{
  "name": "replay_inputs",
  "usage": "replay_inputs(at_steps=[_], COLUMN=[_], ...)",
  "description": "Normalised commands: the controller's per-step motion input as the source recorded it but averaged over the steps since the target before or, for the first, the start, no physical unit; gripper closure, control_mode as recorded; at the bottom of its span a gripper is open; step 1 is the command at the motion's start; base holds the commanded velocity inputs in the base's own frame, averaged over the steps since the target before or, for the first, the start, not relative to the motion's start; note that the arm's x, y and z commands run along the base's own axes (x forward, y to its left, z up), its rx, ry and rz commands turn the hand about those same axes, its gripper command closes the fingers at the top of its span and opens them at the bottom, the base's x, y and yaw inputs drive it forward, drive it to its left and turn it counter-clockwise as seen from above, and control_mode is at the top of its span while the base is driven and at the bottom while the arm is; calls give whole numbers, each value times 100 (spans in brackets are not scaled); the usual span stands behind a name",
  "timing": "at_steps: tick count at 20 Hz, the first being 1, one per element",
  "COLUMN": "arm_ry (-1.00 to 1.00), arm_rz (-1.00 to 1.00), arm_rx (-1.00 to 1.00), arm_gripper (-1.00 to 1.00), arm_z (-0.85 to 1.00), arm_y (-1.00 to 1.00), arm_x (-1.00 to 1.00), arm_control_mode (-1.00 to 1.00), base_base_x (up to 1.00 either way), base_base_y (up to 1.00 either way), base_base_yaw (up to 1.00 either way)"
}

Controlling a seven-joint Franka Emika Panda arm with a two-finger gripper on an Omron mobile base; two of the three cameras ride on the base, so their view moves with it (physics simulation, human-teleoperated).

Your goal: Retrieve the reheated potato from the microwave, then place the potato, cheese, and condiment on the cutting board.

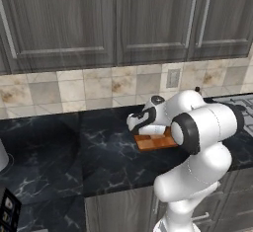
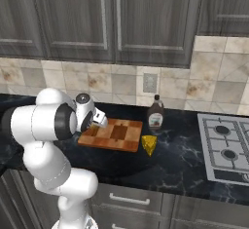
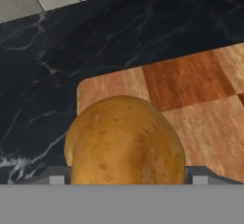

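Two finger tips flank the potato (image 3: 125, 142), so the gripper (image 3: 125, 180) appears clamped on it above the cutting board's (image 2: 112, 134) far left corner. Lower it inboard before letting go, lest it rolls onto the counter (image 3: 43, 75).

Even, flat rendered light all round me, no glare. My arm drops a soft shadow on the dark worktop (image 1: 74, 147). The potato (image 3: 125, 142) looks firm and smooth-skinned close up.

black marble counter (image 2: 185, 160), cutting board (image 2: 111, 135), cheese (image 2: 149, 144), condiment (image 2: 155, 112) on it
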Motion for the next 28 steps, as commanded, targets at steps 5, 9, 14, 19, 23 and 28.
replay_inputs(at_steps=[5,9,14,19,23,28], arm_ry=[0,1,1,1,0,0], arm_rz=[-2,-2,0,0,0,0], arm_rx=[0,-2,-1,-1,0,0], arm_gripper=[-100,-100,-100,-100,-100,-100], arm_z=[-28,-36,-37,-23,-3,4], arm_y=[-6,-8,-12,-3,-7,-11], arm_x=[-7,-23,-33,-33,-32,-29], arm_control_mode=[-100,-100,-100,-100,-100,-100], base_base_x=[0,0,0,0,0,0], base_base_y=[0,0,0,0,0,0], base_base_yaw=[0,0,0,0,0,0])
